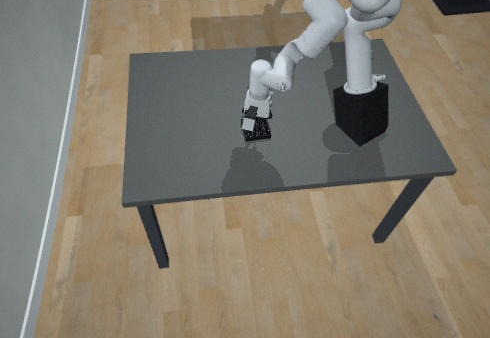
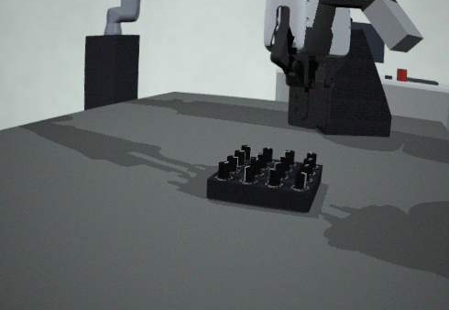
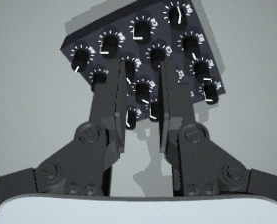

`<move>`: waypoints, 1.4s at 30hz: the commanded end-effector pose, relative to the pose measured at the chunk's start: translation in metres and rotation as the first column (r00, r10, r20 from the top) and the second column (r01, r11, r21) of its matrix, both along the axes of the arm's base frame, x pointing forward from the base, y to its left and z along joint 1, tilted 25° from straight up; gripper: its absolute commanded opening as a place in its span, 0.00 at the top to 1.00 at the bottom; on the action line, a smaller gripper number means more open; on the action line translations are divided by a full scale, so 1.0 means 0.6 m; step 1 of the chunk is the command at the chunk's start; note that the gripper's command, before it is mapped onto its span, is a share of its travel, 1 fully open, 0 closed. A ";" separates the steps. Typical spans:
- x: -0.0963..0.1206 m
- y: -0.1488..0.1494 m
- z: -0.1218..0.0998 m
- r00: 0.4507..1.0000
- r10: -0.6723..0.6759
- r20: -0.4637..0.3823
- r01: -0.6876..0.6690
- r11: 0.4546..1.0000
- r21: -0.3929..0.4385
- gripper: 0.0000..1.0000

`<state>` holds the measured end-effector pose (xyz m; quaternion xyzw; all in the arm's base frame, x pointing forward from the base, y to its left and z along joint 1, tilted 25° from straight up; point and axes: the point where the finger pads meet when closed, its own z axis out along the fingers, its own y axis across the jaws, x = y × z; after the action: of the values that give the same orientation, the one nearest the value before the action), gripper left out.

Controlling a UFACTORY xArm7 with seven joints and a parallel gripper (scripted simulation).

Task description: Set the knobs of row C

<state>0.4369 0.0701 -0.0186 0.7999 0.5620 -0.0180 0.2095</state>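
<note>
The knob box point(image 1: 257, 133) point(image 2: 261, 197) point(image 3: 161, 36) sits flat on the table point(image 1: 190, 120) point(image 2: 137, 248) point(image 3: 24, 100), left of centre as the top view shows it and somewhat nearer the lower long edge than the upper one. The arm's base point(image 1: 361, 115) stands off toward the right short edge.

The hand point(image 1: 257, 115) point(image 2: 308, 125) point(image 3: 142, 78) is above the table, raised off the box, its fingers a little apart with nothing between them. From the top view it lies toward the upper long edge from the box.

What matters now is the angle. In the wrist view the box is slanted to the fingers, its rows running obliquely past them, with the fingers overlapping inner knobs. The printed names look to lie on the upper right of their knobs, so I take that side as the front and the knob just beyond the fingertips as C3 point(image 3: 158, 56); the print is small. The next move probably calls for centring over one row C knob and squaring up before descending, or a fingertip could nudge a neighbour.
</note>
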 end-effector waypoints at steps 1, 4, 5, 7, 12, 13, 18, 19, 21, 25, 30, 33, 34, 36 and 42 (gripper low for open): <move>0.001 0.002 0.003 0.988 -0.145 0.052 0.144 0.989 0.026 0.81; 0.001 0.002 0.004 0.971 -0.225 0.080 0.221 0.974 0.050 0.81; 0.001 0.002 0.004 0.964 -0.251 0.089 0.247 0.967 0.058 0.81; 0.001 0.002 0.004 0.956 -0.277 0.098 0.272 0.960 0.066 0.81; 0.000 0.003 0.006 0.901 -0.410 0.139 0.397 0.911 0.114 0.81; 0.000 0.003 0.006 0.889 -0.435 0.146 0.419 0.899 0.124 0.81; 0.000 0.003 0.008 0.814 -0.553 0.177 0.527 0.832 0.175 0.81; 0.000 0.004 0.008 0.797 -0.576 0.182 0.547 0.816 0.186 0.81; 0.000 0.004 0.009 0.764 -0.617 0.191 0.583 0.786 0.206 0.81; 0.000 0.004 0.009 0.738 -0.646 0.197 0.608 0.762 0.221 0.81; -0.001 0.004 0.010 0.707 -0.677 0.203 0.635 0.735 0.238 0.81; -0.001 0.004 0.010 0.705 -0.679 0.203 0.637 0.733 0.239 0.81; -0.001 0.004 0.010 0.705 -0.680 0.203 0.637 0.733 0.239 0.81; -0.001 0.004 0.010 0.705 -0.680 0.203 0.637 0.733 0.239 0.81; -0.001 0.004 0.010 0.705 -0.680 0.203 0.637 0.733 0.239 0.81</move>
<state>0.4356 0.0716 -0.0137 0.9556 0.2030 0.0613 0.2047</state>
